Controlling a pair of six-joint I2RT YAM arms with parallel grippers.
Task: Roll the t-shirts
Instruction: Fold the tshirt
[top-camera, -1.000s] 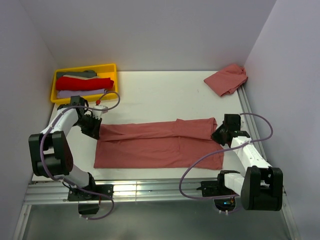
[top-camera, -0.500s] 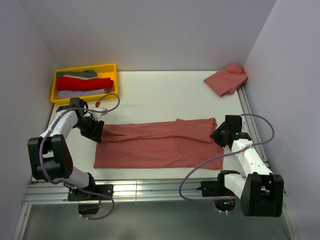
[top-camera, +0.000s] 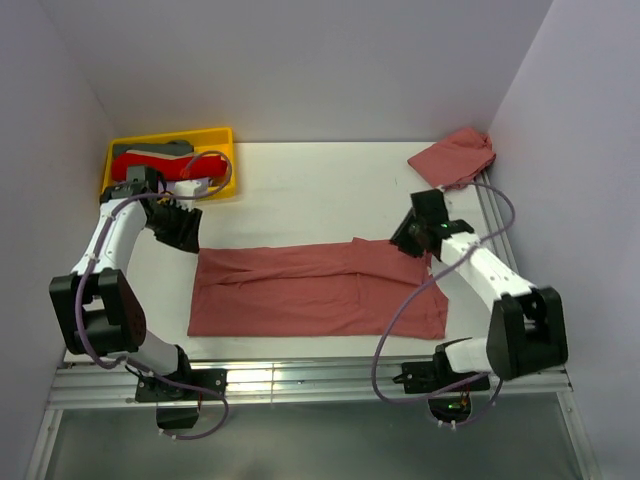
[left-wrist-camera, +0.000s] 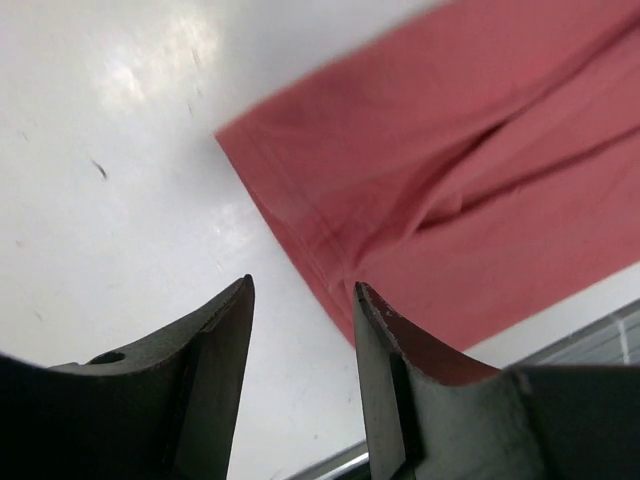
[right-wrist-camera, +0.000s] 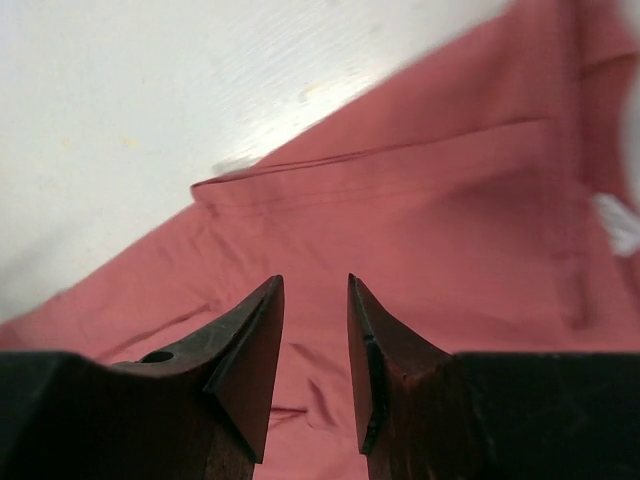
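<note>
**Progress.** No roll had been started. One tee (top-camera: 320, 290) lay flat across the near middle of the table (top-camera: 320, 190), folded lengthwise into a long band, its ends pointing left and right. By the look of it, the folding stage was done and all of the rolling was left. A second tee (top-camera: 455, 158) lay in a roughly square piece at the far right corner, untouched and well apart from the first. It was already folded fairly flat.

**Left gripper** (top-camera: 183, 232). It hovered just off the band's far left corner. The wrist view showed the fingers moderately apart with nothing between them (left-wrist-camera: 300, 290), and the tee's corner (left-wrist-camera: 450, 170) below and beyond.

**Right gripper** (top-camera: 405, 240). It was over the band's far right corner. The fingers stood a narrow gap apart and held nothing (right-wrist-camera: 315, 285), with cloth (right-wrist-camera: 420, 200) filling most of that view.

**Materials.**
- Tees: thin, soft, matte knit in dusty salmon-red, with stitched hems and a long lapped fold line with shallow creases. The cloth looked limp, and a roll would likely slacken unless kept tight.
- Table: white, smooth and hard, with a faint sheen and a few small marks.
- Tray (top-camera: 226, 145): rigid yellow plastic, rectangular with low walls, at the far left. It held bundled cloth in red, grey and pale lilac.
- Fingers: dark, hard and wedge-shaped.
</note>
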